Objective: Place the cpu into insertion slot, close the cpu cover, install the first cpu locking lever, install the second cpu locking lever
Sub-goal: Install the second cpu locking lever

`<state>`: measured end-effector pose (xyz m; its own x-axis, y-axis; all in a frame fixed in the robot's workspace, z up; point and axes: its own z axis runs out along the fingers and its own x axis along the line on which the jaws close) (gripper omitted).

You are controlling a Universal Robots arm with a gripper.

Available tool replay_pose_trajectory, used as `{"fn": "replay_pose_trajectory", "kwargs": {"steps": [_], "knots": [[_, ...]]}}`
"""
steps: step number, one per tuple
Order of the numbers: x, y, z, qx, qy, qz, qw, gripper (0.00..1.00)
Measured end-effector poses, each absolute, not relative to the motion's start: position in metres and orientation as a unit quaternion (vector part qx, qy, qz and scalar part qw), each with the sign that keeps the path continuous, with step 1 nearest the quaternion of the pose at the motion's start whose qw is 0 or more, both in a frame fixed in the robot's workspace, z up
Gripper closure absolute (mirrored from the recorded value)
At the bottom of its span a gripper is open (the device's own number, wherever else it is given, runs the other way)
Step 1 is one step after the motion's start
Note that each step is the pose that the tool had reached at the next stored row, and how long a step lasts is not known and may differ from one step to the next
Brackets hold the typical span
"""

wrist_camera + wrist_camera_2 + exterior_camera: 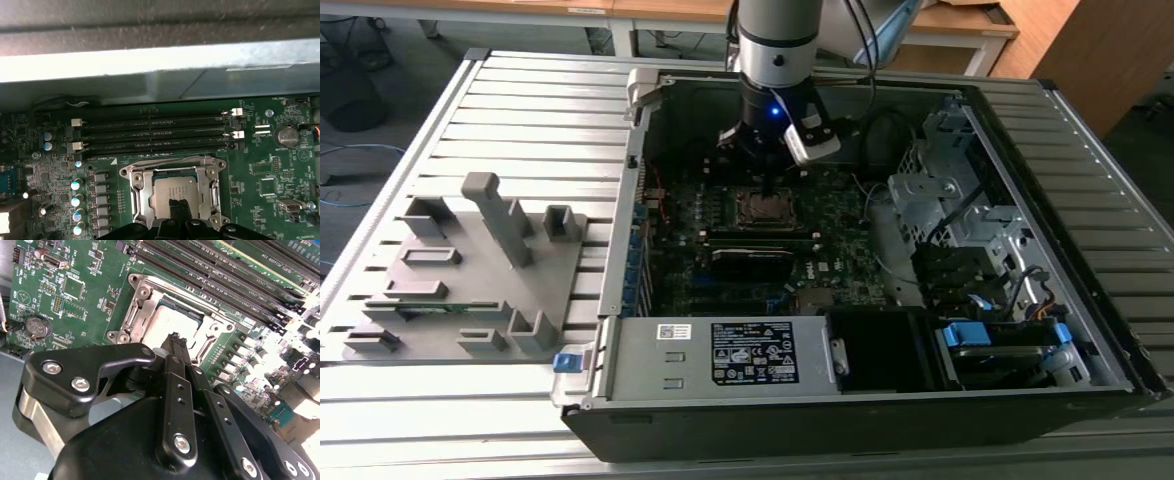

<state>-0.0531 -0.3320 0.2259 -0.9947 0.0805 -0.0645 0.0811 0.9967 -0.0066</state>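
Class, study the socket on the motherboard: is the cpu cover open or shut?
Shut. The cpu cover lies flat on the insertion slot, framing the cpu through its window in both wrist views.

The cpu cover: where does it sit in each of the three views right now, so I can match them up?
Exterior view: cpu cover mid-motherboard, directly under the gripper.
Second wrist view: cpu cover just beyond the gripper.
First wrist view: cpu cover framing the cpu.
Shared landmark: the long memory slots alongside.

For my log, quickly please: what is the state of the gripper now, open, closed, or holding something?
Gripper: closed, fingers together, holding nothing; its tips are at the cpu, which sits in the insertion slot with the cpu cover down around it.
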Motion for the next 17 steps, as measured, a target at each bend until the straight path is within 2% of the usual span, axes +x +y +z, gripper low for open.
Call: {"fn": "replay_pose_trajectory", "kwargs": {"steps": [17], "knots": [[-0.0531,-0.3325,0.2356,0.04,0.999,-0.005,0.032,0.89]]}}
